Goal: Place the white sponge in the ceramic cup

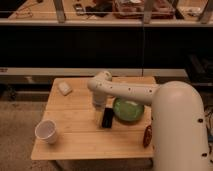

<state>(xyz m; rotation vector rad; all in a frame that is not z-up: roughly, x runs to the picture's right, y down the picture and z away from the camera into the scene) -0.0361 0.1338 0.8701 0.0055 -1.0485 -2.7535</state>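
The white sponge [64,88] lies flat near the far left corner of the wooden table [75,145]. The ceramic cup [46,132] stands at the front left, tilted a little, its mouth facing up and toward me. My white arm reaches in from the right and bends down at the table's middle. The gripper [101,116] hangs low over the tabletop, to the right of both sponge and cup and well apart from them. It sits just left of a green bowl [128,110].
A dark flat rectangular thing [107,119] lies by the gripper, against the bowl's left side. A reddish-brown object [147,136] lies at the front right, by my arm's base. A dark shelf and railing stand behind the table.
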